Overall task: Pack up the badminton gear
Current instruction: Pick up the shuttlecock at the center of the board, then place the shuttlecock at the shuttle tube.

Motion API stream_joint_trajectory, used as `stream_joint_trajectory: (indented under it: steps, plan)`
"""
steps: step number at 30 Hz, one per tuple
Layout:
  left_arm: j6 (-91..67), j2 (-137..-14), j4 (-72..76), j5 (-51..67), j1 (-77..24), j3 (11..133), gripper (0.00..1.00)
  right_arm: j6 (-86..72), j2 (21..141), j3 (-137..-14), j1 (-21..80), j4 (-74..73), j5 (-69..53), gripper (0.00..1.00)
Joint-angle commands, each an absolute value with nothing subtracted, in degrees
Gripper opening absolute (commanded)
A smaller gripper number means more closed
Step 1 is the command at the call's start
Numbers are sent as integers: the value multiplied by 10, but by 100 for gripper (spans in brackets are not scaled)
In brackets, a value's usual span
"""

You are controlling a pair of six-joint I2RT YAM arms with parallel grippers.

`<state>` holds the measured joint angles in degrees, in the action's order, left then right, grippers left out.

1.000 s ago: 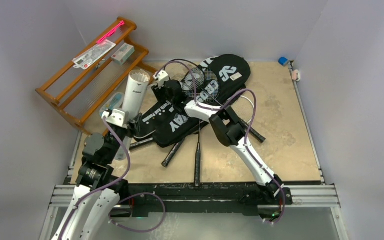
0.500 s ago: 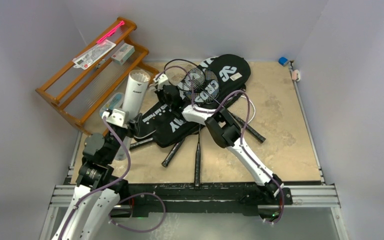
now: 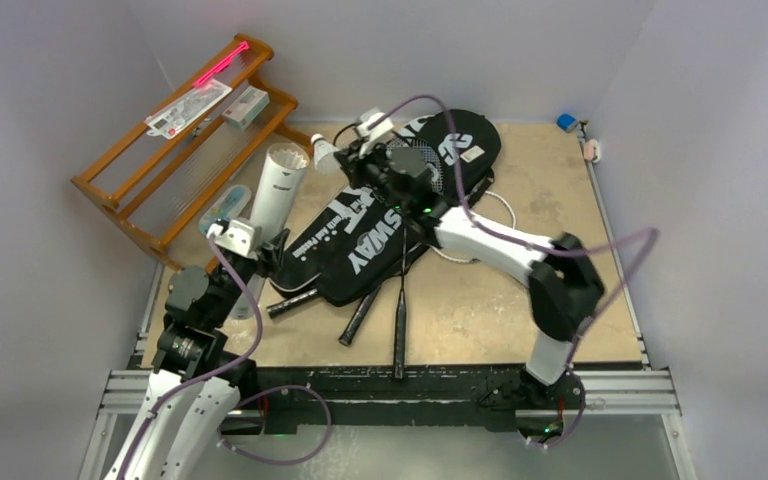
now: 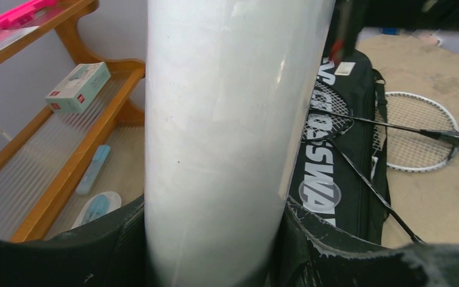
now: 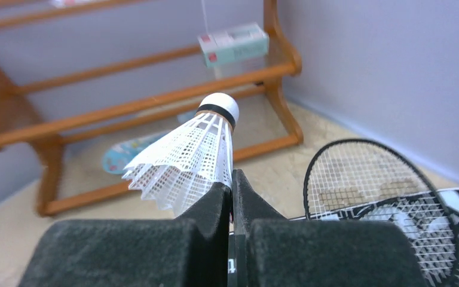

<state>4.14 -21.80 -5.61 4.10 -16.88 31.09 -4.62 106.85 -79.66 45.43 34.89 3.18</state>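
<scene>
Now, right gripper (image 5: 232, 179): pinched shut on shuttlecock (image 5: 182, 152) skirt.
Shuttlecock: aloft over table (image 3: 560, 260), near far-left corner; we judge it featherlight, crushable (cork end safer).
Other arm: left gripper (image 4: 215, 257) clasps white tube (image 4: 227, 119).

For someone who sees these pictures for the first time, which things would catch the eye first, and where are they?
The right gripper is shut on a white shuttlecock and holds it in the air near the open top of the long white tube. The left gripper grips that tube at the left side. In the middle lies a black cover lettered CROSSWAY, with rackets sticking out beneath it.
</scene>
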Motion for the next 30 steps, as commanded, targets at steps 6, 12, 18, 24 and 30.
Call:
stream_joint_trajectory:
  steps: [6, 12, 18, 24, 30]
  plan:
    - [92, -237, -9, 243, -165, 297, 46, -84, 771, -722, 452, 22, -13, 0]
    - [157, -299, -9, 481, -165, 294, 40, -123, 610, -721, 452, -196, -61, 0]
    - [181, -317, -40, 520, -165, 304, 40, -151, 480, -733, 453, -348, -112, 0]
    - [189, -318, -43, 604, -165, 302, 39, -149, 469, -754, 453, -415, -241, 0]
    - [193, -339, -29, 680, -165, 296, 38, -172, 479, -766, 453, -398, -286, 0]
